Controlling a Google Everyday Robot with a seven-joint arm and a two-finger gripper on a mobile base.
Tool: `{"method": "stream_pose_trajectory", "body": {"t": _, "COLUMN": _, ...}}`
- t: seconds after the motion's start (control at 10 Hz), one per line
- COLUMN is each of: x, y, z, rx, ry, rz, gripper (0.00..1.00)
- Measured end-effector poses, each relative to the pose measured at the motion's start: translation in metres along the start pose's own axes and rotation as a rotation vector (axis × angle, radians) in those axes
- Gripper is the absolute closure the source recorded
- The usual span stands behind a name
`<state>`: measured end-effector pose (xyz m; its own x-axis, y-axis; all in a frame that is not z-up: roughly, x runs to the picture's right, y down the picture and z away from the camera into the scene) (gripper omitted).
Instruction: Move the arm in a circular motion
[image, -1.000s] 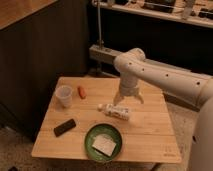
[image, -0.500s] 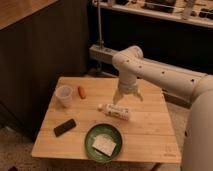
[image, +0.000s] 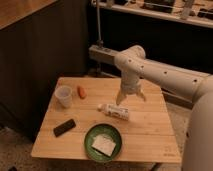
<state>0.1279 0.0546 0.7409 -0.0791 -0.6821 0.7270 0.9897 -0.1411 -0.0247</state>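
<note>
The arm (image: 165, 75) is glossy white, and its pincer (image: 130, 96), hanging above the middle of the worktop (image: 145, 132), is white too. The worktop is pale wood with a plank grain. On it stand a translucent whitish cup (image: 63, 96), an orange carrot-like piece (image: 81, 92), a white bottle (image: 114, 110), a black flat block (image: 64, 127) and a green plate (image: 89, 142) bearing a white sponge (image: 104, 144). The wall behind is dark brown.

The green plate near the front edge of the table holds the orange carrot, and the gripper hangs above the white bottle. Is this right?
Not quite. In the camera view the green plate holds a pale sponge; the carrot lies on the table beside the cup. The gripper does hang above the bottle.
</note>
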Motion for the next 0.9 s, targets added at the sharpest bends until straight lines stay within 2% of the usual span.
{"method": "stream_pose_trajectory", "body": {"t": 0.1, "x": 0.004, "y": -0.009, "z": -0.003, "rx": 0.009, "ry": 0.000, "rz": -0.008, "gripper": 0.20}}
{"method": "stream_pose_trajectory", "body": {"t": 0.3, "x": 0.005, "y": 0.004, "z": 0.001, "rx": 0.010, "ry": -0.004, "rz": 0.030, "gripper": 0.20}}
{"method": "stream_pose_trajectory", "body": {"t": 0.4, "x": 0.004, "y": 0.017, "z": 0.005, "rx": 0.023, "ry": -0.006, "rz": 0.060, "gripper": 0.20}}
{"method": "stream_pose_trajectory", "body": {"t": 0.6, "x": -0.001, "y": 0.053, "z": 0.013, "rx": 0.033, "ry": -0.009, "rz": 0.110, "gripper": 0.20}}
{"method": "stream_pose_trajectory", "body": {"t": 0.9, "x": -0.022, "y": 0.119, "z": 0.032, "rx": 0.067, "ry": -0.006, "rz": 0.227, "gripper": 0.20}}
